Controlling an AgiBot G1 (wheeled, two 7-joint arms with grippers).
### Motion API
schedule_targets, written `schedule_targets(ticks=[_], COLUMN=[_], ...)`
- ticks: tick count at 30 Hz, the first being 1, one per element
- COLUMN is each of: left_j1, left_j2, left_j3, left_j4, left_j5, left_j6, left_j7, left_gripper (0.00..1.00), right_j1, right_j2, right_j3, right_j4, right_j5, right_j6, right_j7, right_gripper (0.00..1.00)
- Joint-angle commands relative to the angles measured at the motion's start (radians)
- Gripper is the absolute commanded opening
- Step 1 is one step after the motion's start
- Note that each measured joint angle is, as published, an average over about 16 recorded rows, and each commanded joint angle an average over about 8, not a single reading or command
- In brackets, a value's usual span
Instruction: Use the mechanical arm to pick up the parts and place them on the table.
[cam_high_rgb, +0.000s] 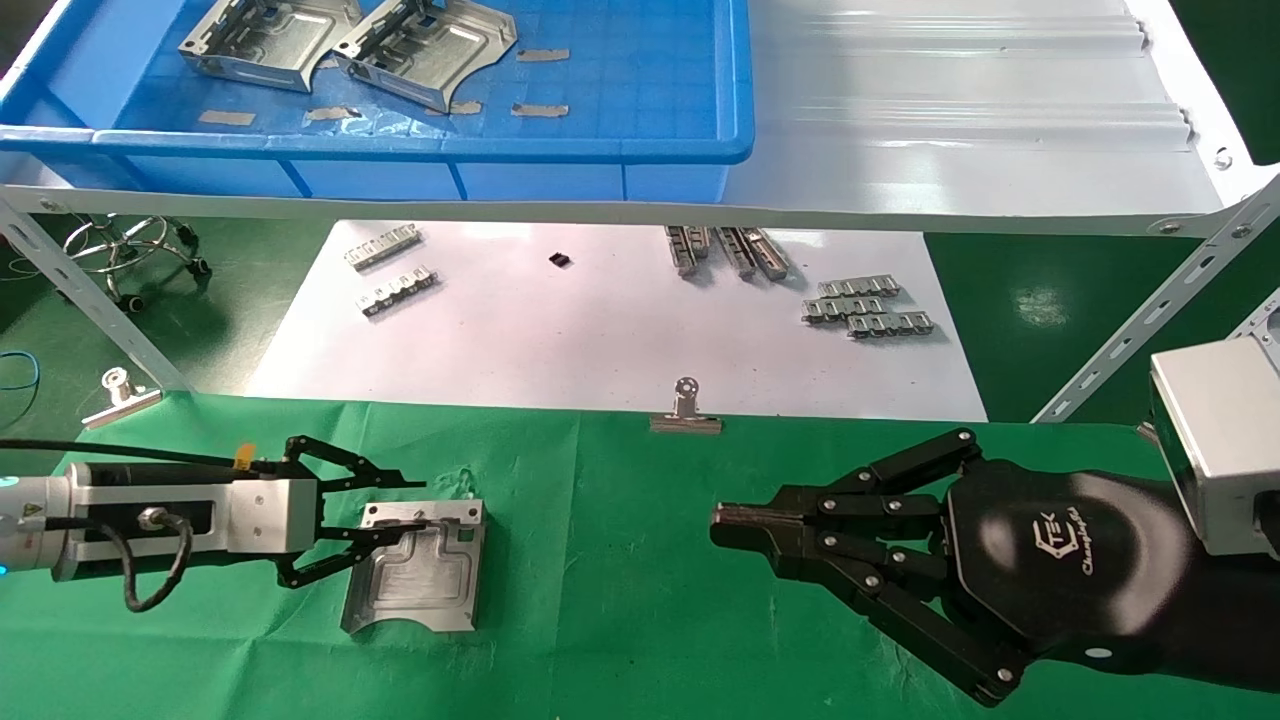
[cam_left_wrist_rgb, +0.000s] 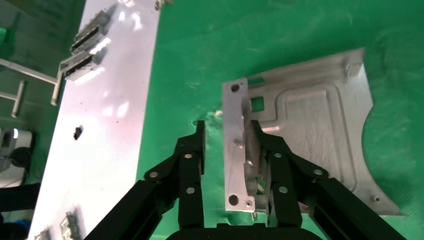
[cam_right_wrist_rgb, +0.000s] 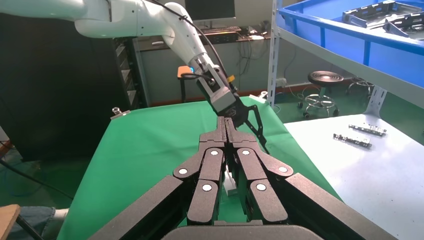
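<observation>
One silvery part (cam_high_rgb: 420, 575) lies flat on the green table (cam_high_rgb: 620, 600) at the left. My left gripper (cam_high_rgb: 422, 504) is open and straddles the part's folded holed edge (cam_left_wrist_rgb: 234, 150). One finger (cam_left_wrist_rgb: 200, 145) stands clear of that edge on the outside, and the other finger (cam_left_wrist_rgb: 260, 150) rests against its inner side over the plate (cam_left_wrist_rgb: 320, 130). Two more parts (cam_high_rgb: 265, 40) (cam_high_rgb: 430, 45) lie in the blue bin (cam_high_rgb: 640, 150) on the shelf. My right gripper (cam_high_rgb: 722, 525) is shut and empty, high over the cloth at the right; its fingertips (cam_right_wrist_rgb: 220, 125) press together.
A white ribbed shelf (cam_high_rgb: 960, 110) carries the bin, with slanted metal struts (cam_high_rgb: 1140, 330) at both sides. A glossy white board behind the cloth holds small notched strips (cam_high_rgb: 865, 305). Binder clips (cam_high_rgb: 685, 410) sit on the cloth's far edge.
</observation>
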Motion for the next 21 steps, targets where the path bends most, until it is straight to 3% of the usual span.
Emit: schedule_targets(ticks=[1,2,3,10,21], left_j1=[-0.003,-0.005,-0.005,0.013,0.073], left_j2=[0.0,-0.008,-0.017,-0.076,-0.075], left_j3=[-0.005,-0.005,-0.003,-0.009,-0.111], left_j4=[0.012,0.007,-0.001,-0.056,-0.131], left_j5=[-0.008,-0.016,-0.024,-0.102,-0.123], left_j6=[0.003,0.022,0.044,0.184,0.181], left_j7=[0.003,-0.016,-0.036,-0.184,-0.296], left_gripper=[1.0,1.0,1.0,1.0,1.0], right_j1=[0.0,0.0,0.0,0.0,0.0], right_j2=[0.0,0.0,0.0,0.0,0.0], right_j3=[0.0,0.0,0.0,0.0,0.0], right_j4=[0.0,0.0,0.0,0.0,0.0], right_j5=[0.0,0.0,0.0,0.0,0.0], right_j6=[0.0,0.0,0.0,0.0,0.0], right_j7=[0.0,0.0,0.0,0.0,0.0], right_gripper=[0.0,0.03,0.13,0.98,1.0])
